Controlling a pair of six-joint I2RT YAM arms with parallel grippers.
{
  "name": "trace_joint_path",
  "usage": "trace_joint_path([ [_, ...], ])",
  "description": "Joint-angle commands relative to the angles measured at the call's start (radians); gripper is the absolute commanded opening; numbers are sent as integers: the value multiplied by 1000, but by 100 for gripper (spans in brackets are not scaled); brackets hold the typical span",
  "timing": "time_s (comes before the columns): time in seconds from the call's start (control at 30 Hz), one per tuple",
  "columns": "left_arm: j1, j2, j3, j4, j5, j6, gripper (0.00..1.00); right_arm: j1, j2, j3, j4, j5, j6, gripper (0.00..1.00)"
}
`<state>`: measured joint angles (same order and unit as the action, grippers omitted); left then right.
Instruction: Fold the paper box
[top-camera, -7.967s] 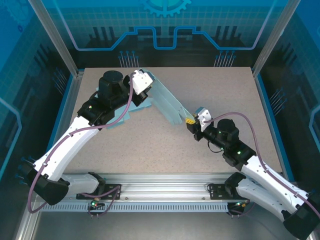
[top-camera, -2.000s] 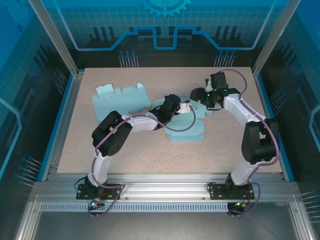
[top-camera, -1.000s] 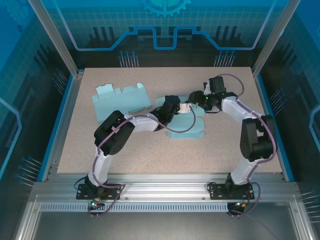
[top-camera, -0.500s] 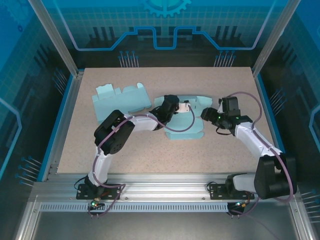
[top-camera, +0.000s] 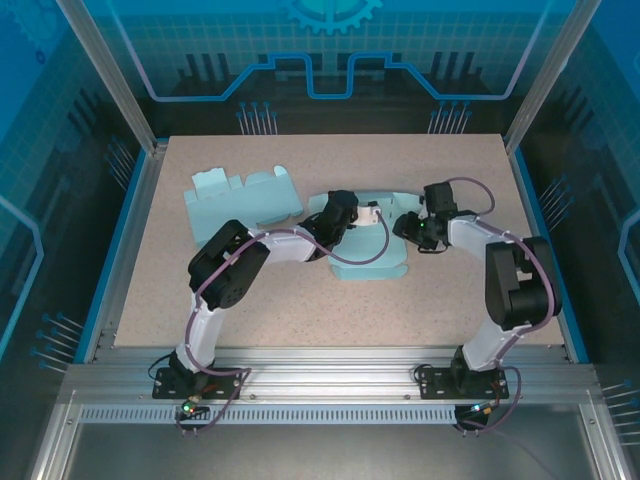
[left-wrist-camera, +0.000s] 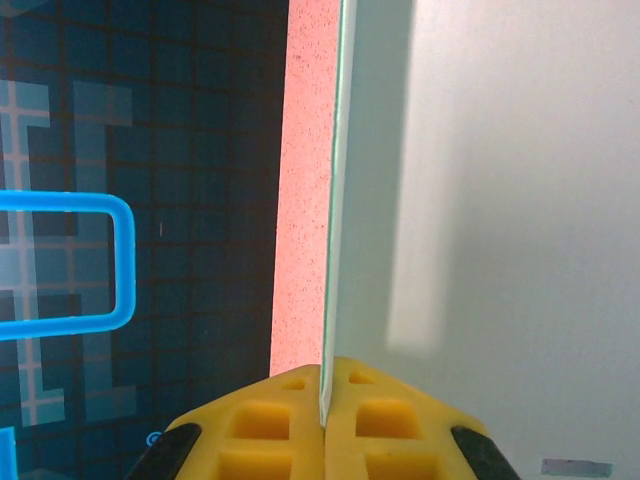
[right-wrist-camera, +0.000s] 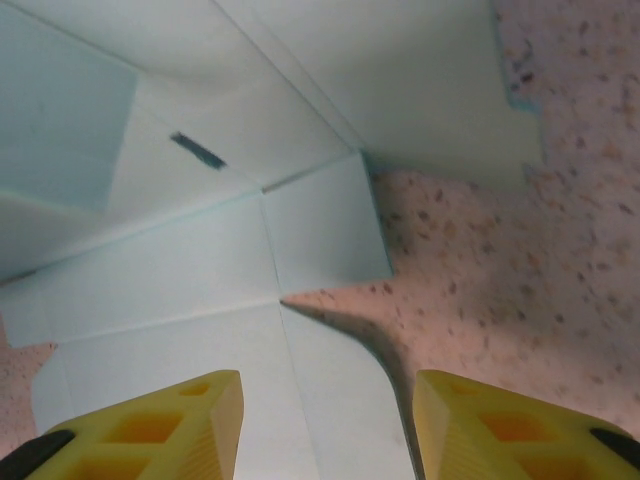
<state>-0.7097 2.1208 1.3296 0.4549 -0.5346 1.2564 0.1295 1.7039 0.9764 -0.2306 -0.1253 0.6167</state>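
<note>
Rightward of the work, the right arm has pulled its elbow in from the table's 4 o'clock corner over the last half second. Its right gripper (top-camera: 405, 226) has closed in from the 3 o'clock side, so it now sits right at the edge of the paper box (top-camera: 372, 262). The left arm has not shifted.

Seen from above, the paper box lies just past the centre of the speckled table (top-camera: 300, 310), toward 1 o'clock, as a pale teal cut-out partly spread flat. The left gripper (top-camera: 372, 212) reaches it from 9 o'clock at the box's far part. A second flat blank (top-camera: 240, 200) of the same colour lies apart at about 10 o'clock, touched by neither arm.

In the left wrist view, the left gripper (left-wrist-camera: 322, 385) has its yellow fingers (left-wrist-camera: 260, 430) clenched on a thin edge of the paper box (left-wrist-camera: 520, 200). That panel stands edge-on between them, with a strip of table (left-wrist-camera: 305, 200) at 9 o'clock of it.

In the right wrist view, the right gripper (right-wrist-camera: 325, 410) has its jaws parted and grasps nothing. Its two yellow fingers (right-wrist-camera: 165, 425) straddle a rounded flap of the paper box (right-wrist-camera: 180, 270) below them. Creased panels and a small dark slit (right-wrist-camera: 197, 150) lie toward 11 o'clock, and bare table (right-wrist-camera: 520, 260) lies toward 2 o'clock.
</note>
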Motion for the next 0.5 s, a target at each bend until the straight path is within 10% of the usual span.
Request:
trace_joint_path([
  [0.0,5,-25,-21,0,1,-4,2,15,41,45,29,29,-1,49],
  [0.47,11,-32,-21,-4,1,-15,1,34,117,74,52,47,9,49],
])
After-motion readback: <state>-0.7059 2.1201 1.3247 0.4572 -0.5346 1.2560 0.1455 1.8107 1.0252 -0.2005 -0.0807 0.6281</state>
